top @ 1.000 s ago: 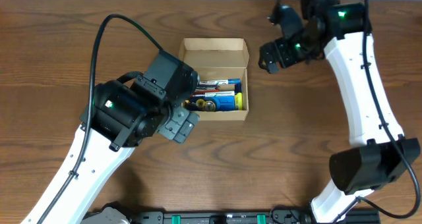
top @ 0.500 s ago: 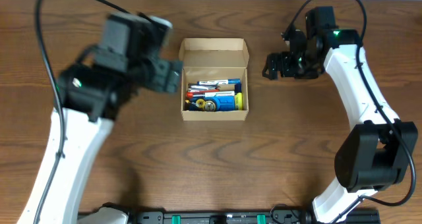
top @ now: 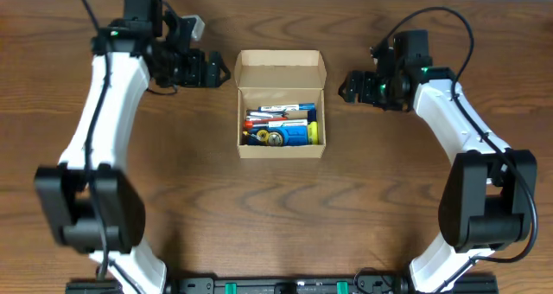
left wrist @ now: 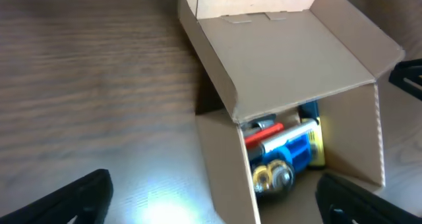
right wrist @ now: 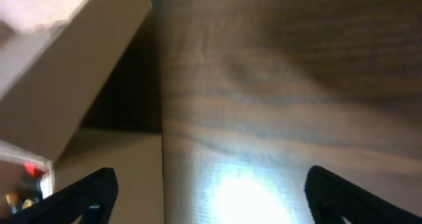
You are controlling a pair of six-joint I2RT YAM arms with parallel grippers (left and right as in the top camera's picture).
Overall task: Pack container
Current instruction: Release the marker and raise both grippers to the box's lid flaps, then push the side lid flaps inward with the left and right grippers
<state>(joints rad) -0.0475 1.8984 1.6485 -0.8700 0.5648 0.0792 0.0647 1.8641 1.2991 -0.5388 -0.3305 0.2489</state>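
Observation:
The container (top: 282,149) is a tan cardboard box in the middle of the table. Its flap lid (top: 281,68) stands open at the far side. Inside lie pens and small items (top: 281,128) in red, blue and yellow. My left gripper (top: 218,69) hovers open just left of the lid. In the left wrist view the container (left wrist: 224,151) takes up the centre and right of the frame and the left gripper (left wrist: 211,207) has its fingers (left wrist: 72,199) spread wide on either side of the near wall. My right gripper (top: 350,86) is open just right of the container. In the right wrist view the right gripper (right wrist: 217,197) is empty beside the container (right wrist: 112,165).
The brown wooden table (top: 285,216) lies all round the box. A black rail (top: 276,285) runs along the front edge. Both white arms reach in from the front corners, with cables looping above them.
My left arm has swung from the box's front left to its back left, ending beside the lid. My right gripper has come down and slightly nearer the box's right side.

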